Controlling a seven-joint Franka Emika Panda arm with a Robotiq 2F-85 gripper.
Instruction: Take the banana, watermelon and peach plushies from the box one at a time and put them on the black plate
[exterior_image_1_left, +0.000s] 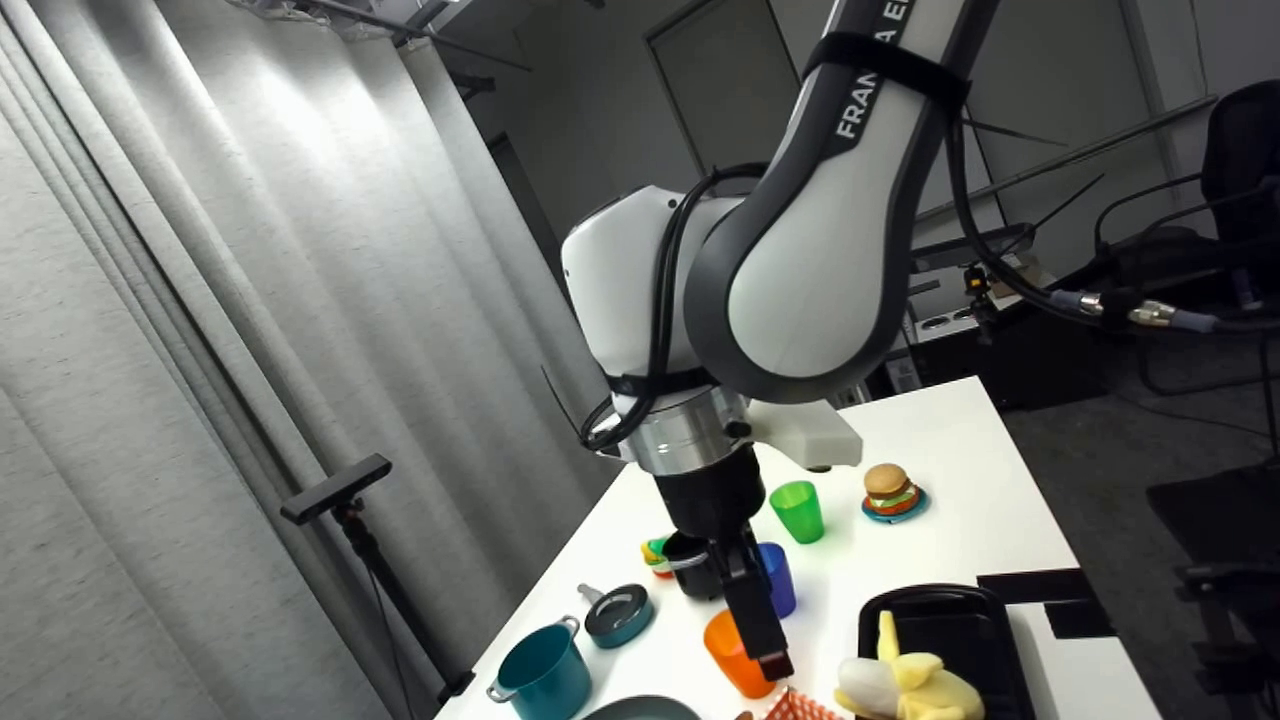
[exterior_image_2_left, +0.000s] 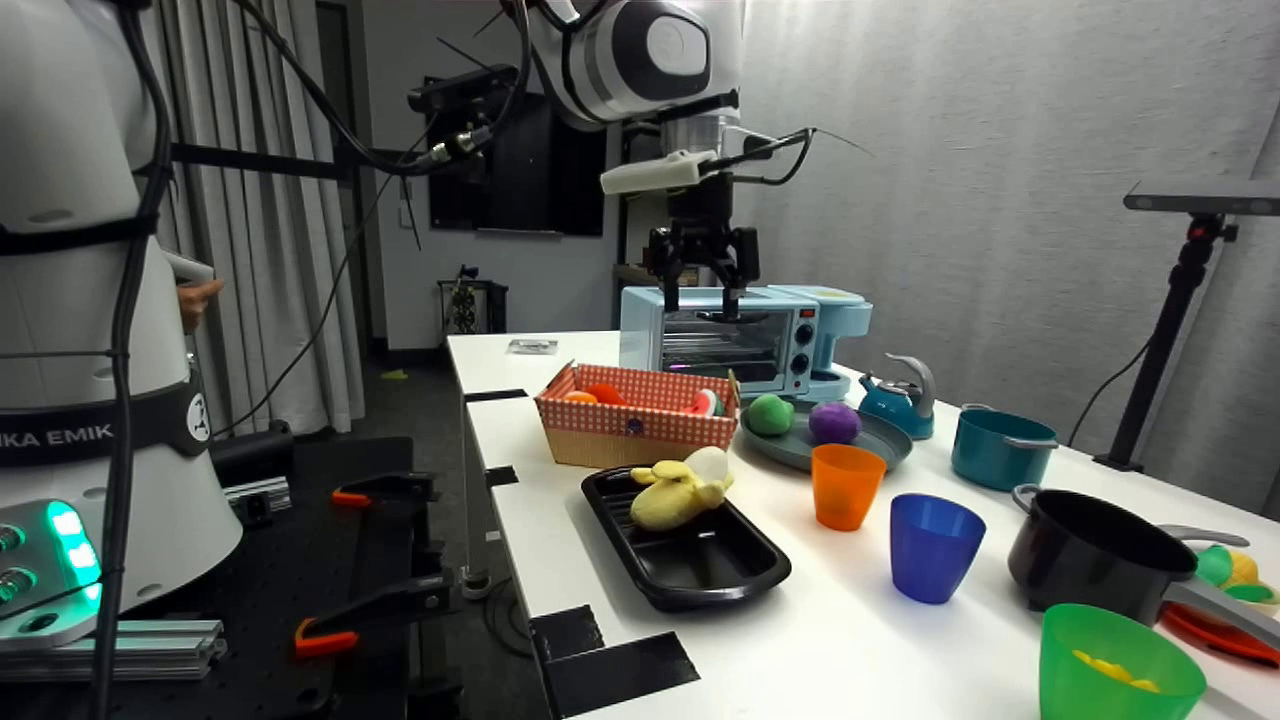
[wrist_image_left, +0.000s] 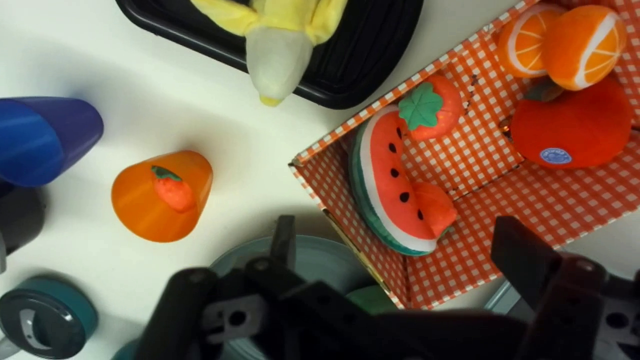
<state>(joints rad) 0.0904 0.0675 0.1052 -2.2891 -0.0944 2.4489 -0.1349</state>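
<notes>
My gripper (wrist_image_left: 397, 222) stands open above the checked box (wrist_image_left: 470, 260), nothing held between its fingers. The watermelon (wrist_image_left: 387, 185), a red wedge with white and green rind, leans by the box's near end wall in the wrist view. It appears between the two fingers there, but lower down. In an exterior view the gripper (exterior_image_2_left: 702, 302) hangs well over the box (exterior_image_2_left: 625, 445), and the watermelon (exterior_image_2_left: 706, 403) peeks above its rim. The half-peeled banana (exterior_image_2_left: 670, 495) lies on the rectangular black plate (exterior_image_2_left: 700, 570), its pale end over the rim. Which fruit is the peach I cannot tell.
The box also holds oranges (wrist_image_left: 585, 47), a red apple (wrist_image_left: 570, 125) and a leafy red fruit (wrist_image_left: 432, 107). Beside it stand a grey plate (exterior_image_2_left: 790, 450) with green and purple plushies, a toaster oven (exterior_image_2_left: 725, 350), an orange cup (exterior_image_2_left: 845, 490) and a blue cup (exterior_image_2_left: 930, 550).
</notes>
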